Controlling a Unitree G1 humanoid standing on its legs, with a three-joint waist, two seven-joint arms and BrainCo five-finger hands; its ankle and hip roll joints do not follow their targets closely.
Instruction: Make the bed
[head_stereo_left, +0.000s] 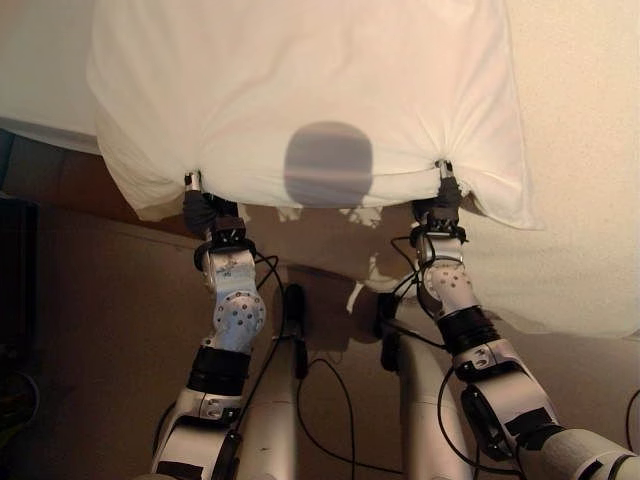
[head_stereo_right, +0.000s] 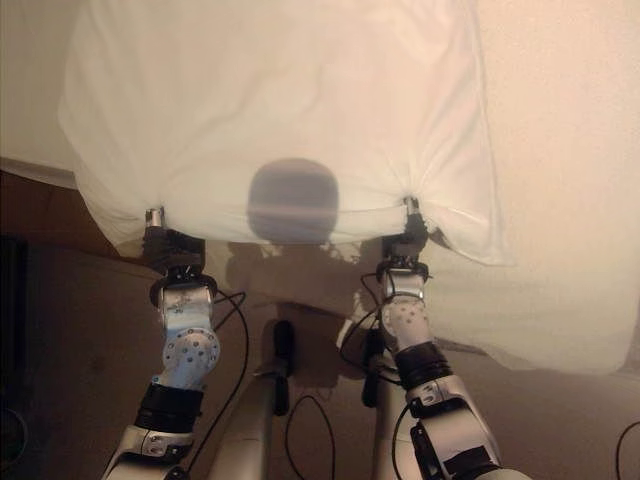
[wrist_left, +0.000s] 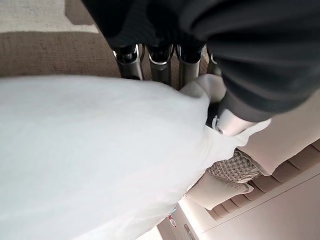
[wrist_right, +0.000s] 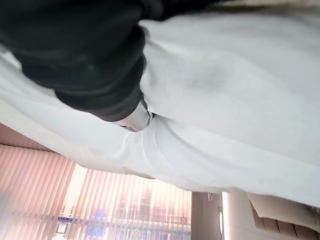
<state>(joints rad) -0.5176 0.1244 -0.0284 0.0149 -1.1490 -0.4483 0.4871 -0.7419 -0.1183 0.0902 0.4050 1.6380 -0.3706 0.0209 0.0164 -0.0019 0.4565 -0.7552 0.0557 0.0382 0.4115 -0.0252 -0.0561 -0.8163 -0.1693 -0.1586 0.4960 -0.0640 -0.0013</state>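
I hold a white pillow (head_stereo_left: 300, 90) up in front of me by its near edge, over the bed's cream cover (head_stereo_left: 580, 200). My left hand (head_stereo_left: 203, 210) pinches the pillow's near left part, where the cloth bunches. In the left wrist view its fingers (wrist_left: 160, 65) lie behind the pillow (wrist_left: 90, 150) and the thumb (wrist_left: 230, 122) presses on the front. My right hand (head_stereo_left: 443, 205) grips the near right part; its thumb (wrist_right: 132, 117) digs into the white cloth (wrist_right: 225, 100). The pillow hides both hands' fingertips in the eye views.
The bed's edge runs along the upper left (head_stereo_left: 40, 80), with brown floor (head_stereo_left: 80, 320) below it. The left wrist view shows a patterned cushion (wrist_left: 235, 167) and beige padded panels (wrist_left: 225, 190). Vertical window blinds (wrist_right: 100, 205) show past the pillow in the right wrist view.
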